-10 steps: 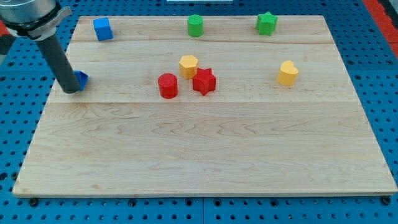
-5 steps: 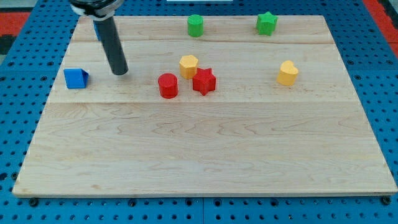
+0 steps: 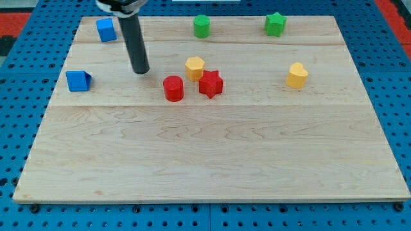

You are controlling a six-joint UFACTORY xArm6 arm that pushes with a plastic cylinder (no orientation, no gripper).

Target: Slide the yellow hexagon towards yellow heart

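Resting on the board, my tip (image 3: 140, 70) is touching nothing, sitting to the view's left of the yellow hexagon (image 3: 194, 67), which is sitting beside the red star (image 3: 210, 84) and near the red cylinder (image 3: 173, 88). Looking light, rigid and slippery, it should be pushed on its left face toward the yellow heart (image 3: 297, 75), well apart at the right.

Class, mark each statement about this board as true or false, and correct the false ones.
1. My tip touches the yellow hexagon. False: it stands apart, to the view's left of it.
2. The red star sits beside the yellow hexagon. True.
3. The yellow heart lies at the view's left of the hexagon. False: it lies to the right.
4. Two green blocks sit near the view's top. True.
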